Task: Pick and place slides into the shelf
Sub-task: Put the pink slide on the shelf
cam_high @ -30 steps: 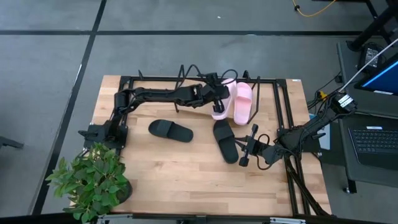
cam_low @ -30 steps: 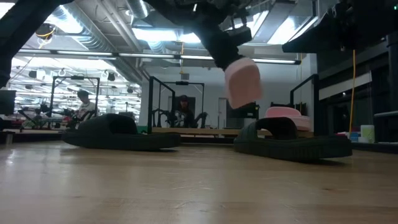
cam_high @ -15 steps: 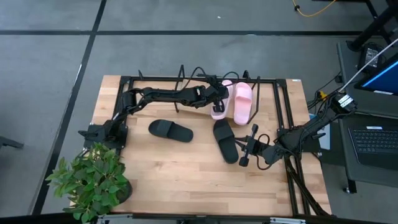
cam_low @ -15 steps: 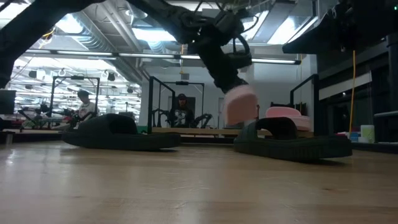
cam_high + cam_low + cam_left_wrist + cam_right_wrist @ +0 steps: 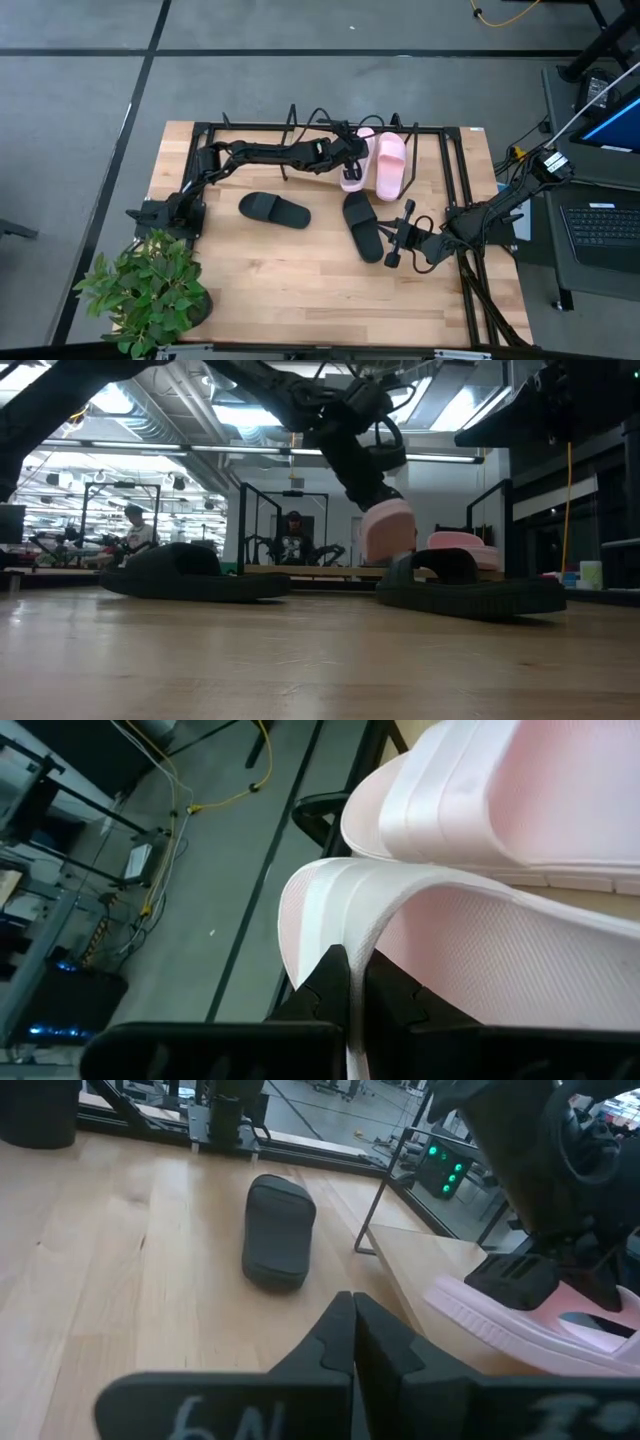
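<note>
One pink slide [image 5: 351, 173] pinched in my left claw [image 5: 349, 160], at the shelf's [image 5: 452, 158] twelve o'clock. I'd seat it flush beside its twin [image 5: 389, 164] before letting go. Right claw [image 5: 398, 243] closed, idle.

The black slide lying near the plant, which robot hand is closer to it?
Left. The left gripper, shut on a pink slide at the shelf, is nearer the black slide. The right gripper waits farther off, beyond the other black slide.

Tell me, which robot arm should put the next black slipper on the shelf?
Probably the right. Its gripper sits shut right beside a black slide, while the left gripper is clamped on a pink slide at the shelf.
</note>
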{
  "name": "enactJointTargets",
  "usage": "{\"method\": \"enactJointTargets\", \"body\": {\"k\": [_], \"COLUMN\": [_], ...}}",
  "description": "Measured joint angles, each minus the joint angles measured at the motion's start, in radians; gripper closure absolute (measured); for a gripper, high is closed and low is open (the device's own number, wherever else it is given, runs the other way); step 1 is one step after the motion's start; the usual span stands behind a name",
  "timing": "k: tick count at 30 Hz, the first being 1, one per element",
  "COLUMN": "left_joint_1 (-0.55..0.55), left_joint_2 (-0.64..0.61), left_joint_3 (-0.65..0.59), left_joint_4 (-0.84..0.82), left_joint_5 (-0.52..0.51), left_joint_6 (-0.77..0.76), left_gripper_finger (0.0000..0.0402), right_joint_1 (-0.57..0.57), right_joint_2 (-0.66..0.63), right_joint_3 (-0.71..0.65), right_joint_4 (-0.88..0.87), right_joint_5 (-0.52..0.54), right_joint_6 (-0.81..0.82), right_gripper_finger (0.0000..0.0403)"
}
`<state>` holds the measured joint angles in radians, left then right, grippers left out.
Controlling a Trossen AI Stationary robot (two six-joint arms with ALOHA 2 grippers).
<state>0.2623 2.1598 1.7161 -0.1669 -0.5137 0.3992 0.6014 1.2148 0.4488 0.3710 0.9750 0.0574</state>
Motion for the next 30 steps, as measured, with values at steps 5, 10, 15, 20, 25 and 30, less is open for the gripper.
{"method": "enactJointTargets", "body": {"k": [5,10,15,20,25,30], "left_joint_1": [0.006,0.006,0.006,0.006,0.008,0.012], "left_joint_2": [0.010,0.012,0.012,0.012,0.012,0.012], "left_joint_3": [0.000,0.000,0.000,0.000,0.000,0.000], "left_joint_4": [-0.002,0.012,0.023,0.038,0.041,0.041], "left_joint_5": [0.003,0.000,0.035,0.061,0.082,0.078], "left_joint_6": [-0.005,-0.005,-0.007,-0.025,-0.027,-0.027], "left_gripper_finger": [0.0397,0.0398,0.0399,0.0399,0.0399,0.0399], "right_joint_1": [0.000,0.000,0.000,0.000,0.000,0.000], "right_joint_2": [0.000,0.000,0.000,0.000,0.000,0.000], "right_joint_3": [0.000,0.000,0.000,0.000,0.000,0.000], "right_joint_4": [0.000,0.000,0.001,0.006,0.007,0.007], "right_joint_5": [0.000,0.000,0.000,0.000,0.000,0.000], "right_joint_6": [0.000,-0.006,-0.006,-0.006,0.007,0.013], "right_gripper_finger": [0.0397,0.0397,0.0397,0.0397,0.0397,0.0397]}}
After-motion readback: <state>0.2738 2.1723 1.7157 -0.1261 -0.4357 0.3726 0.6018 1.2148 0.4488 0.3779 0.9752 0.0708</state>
